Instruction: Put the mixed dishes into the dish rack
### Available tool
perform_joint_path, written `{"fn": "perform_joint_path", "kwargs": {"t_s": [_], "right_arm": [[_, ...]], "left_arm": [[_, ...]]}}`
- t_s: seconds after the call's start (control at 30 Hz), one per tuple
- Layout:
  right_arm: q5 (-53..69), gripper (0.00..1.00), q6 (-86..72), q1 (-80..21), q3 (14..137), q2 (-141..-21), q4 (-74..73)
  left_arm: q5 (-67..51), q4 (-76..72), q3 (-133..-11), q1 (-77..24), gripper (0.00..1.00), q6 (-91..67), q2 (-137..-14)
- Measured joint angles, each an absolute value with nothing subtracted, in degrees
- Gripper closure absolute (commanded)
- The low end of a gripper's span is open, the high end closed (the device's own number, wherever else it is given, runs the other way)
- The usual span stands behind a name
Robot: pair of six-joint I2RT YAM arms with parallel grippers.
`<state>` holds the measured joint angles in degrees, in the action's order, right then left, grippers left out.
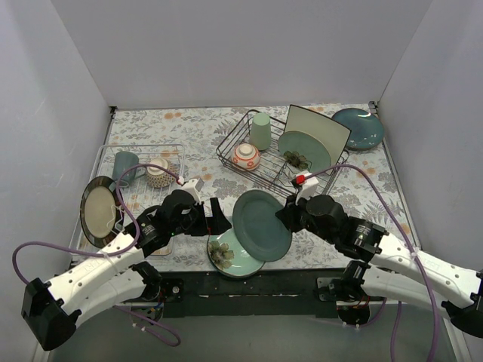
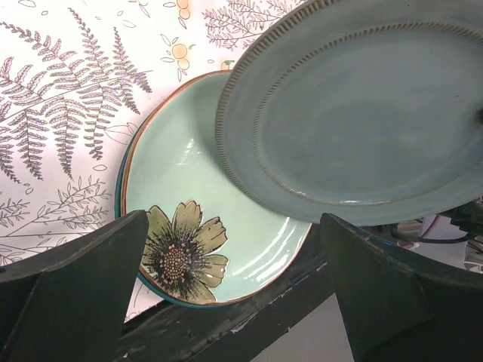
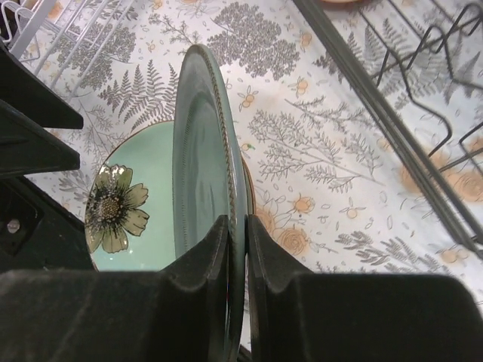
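The right end effector (image 1: 287, 217) is clenched on the rim of a grey-green round plate (image 1: 260, 225), one finger on each face, and holds it on edge, tilted, above the bench (image 1: 192, 139). This plate has a dull glaze and a ring of fine notches just inside its rim. Beneath it, partly covered, a light green flower plate (image 1: 230, 256) lies flat at the bench's near edge, with an olive bloom facing up and a brown lip. The left end effector (image 1: 219, 219) is released, its fingers spread wide just beside both plates. The dish rack (image 1: 229, 145) stands farther back, apart from the held plate. It carries a pale green cup (image 1: 260, 130), a white bowl with a red-orange pattern (image 1: 246, 156), a white square plate (image 1: 324, 124) and another flower plate (image 1: 306, 147). Open patterned bench lies between the held plate and the rack's near wire wall
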<state>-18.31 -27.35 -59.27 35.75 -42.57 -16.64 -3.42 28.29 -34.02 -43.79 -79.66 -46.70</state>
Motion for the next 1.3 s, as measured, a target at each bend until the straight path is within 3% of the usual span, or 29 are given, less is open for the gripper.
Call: {"fn": "perform_joint_path", "kwargs": {"t_s": [0.47,0.77,1.3], "right_arm": [[-22.0,0.99,-10.5,-59.3,60.5,-53.8,-23.2],[-30.5,0.99,3.8,-58.8,73.8,-60.4,-23.8],[-40.1,0.99,43.7,-55.9,74.5,-64.1,-10.9]], "left_arm": [[-3.0,28.1,-34.0,-43.8,0.02,-79.7,-47.8],[-2.7,28.1,-34.0,-43.8,0.02,-79.7,-47.8],[-2.4,28.1,-34.0,-43.8,0.02,-79.7,-47.8]]}}
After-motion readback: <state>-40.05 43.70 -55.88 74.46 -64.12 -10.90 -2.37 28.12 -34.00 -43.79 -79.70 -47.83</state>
